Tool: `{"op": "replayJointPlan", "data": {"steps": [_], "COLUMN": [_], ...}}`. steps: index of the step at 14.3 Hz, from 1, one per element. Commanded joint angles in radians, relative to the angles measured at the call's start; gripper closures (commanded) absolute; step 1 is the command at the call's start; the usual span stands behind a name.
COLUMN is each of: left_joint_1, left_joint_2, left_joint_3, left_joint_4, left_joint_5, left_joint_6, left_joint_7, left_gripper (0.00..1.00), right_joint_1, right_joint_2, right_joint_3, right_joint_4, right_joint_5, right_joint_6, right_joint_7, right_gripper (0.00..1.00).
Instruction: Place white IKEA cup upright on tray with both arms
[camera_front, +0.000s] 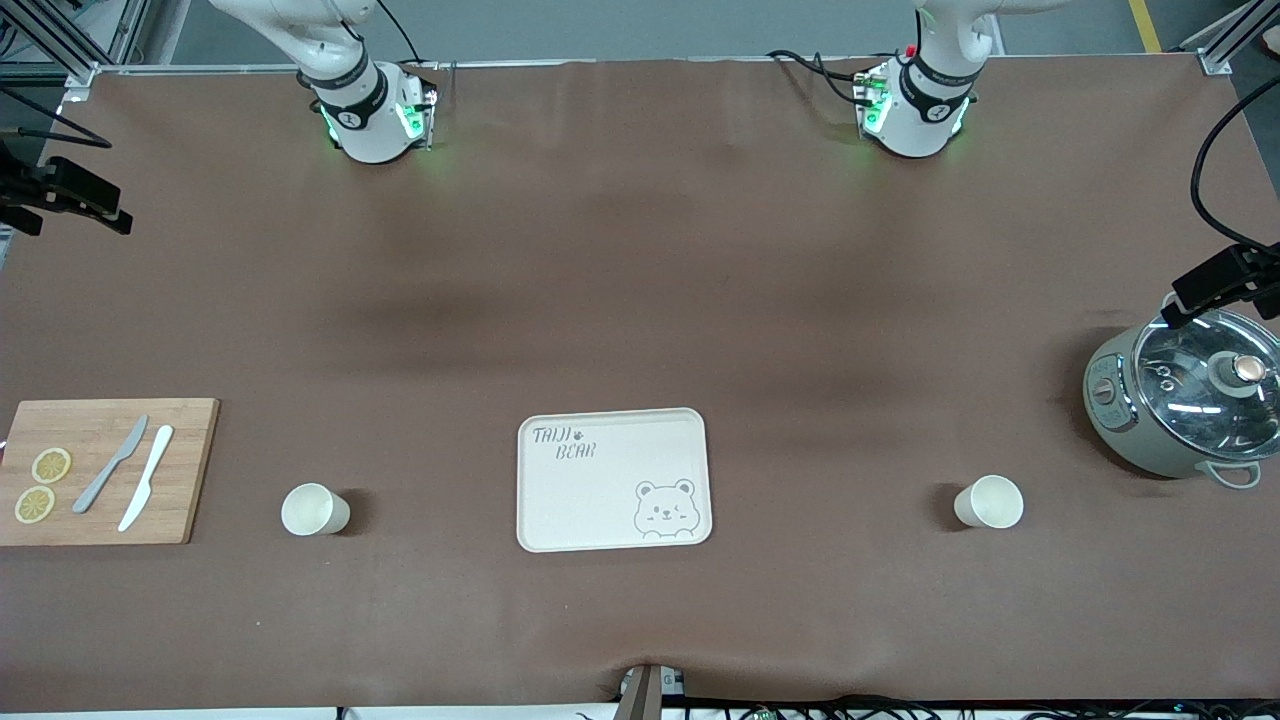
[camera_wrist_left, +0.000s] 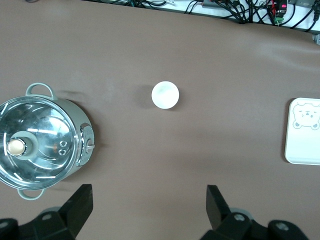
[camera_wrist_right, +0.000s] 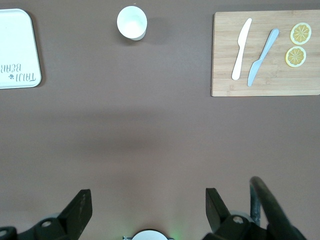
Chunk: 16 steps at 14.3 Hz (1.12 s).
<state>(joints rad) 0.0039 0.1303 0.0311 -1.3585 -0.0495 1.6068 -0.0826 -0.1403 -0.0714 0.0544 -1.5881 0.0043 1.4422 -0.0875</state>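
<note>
Nearest the camera, the tray (camera_front: 612, 480) sits empty between two white cups. Right hand (camera_wrist_right: 145, 205), fingers spread, empty, hangs high with one cup (camera_front: 315, 509) upright well ahead of it. Left hand (camera_wrist_left: 149, 202), likewise spread and empty, has its cup (camera_front: 988, 501) upright well ahead. The left arm is the closer.

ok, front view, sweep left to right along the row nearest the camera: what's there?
wooden cutting board carrying lemon slices, grey knife and white knife → white cup → tray → second white cup → lidded pot.
</note>
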Motion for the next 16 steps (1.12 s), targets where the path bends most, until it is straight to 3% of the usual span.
{"op": "replayJointPlan", "data": {"steps": [1, 7, 16], "left_joint_1": [0.01, 0.054, 0.07], "left_joint_2": [0.005, 0.015, 0.182], "left_joint_3": [-0.005, -0.004, -0.002], "left_joint_4": [0.025, 0.01, 0.009], "left_joint_5": [-0.024, -0.058, -0.07], "left_joint_6": [-0.025, -0.015, 0.076], "left_joint_7": [0.012, 0.023, 0.023], "left_gripper": [0.0, 0.0, 0.0], "right_joint_1": [-0.007, -0.013, -0.013], "right_joint_2": [0.005, 0.007, 0.04], "right_joint_3": [0.008, 0.008, 0.008], "right_joint_4": [0.016, 0.017, 0.042], "right_joint_5": [0.005, 0.005, 0.008], "right_joint_6": [-0.013, -0.011, 0.007], "right_joint_7": [-0.003, -0.001, -0.132], "right_gripper": [0.0, 0.0, 0.0]}}
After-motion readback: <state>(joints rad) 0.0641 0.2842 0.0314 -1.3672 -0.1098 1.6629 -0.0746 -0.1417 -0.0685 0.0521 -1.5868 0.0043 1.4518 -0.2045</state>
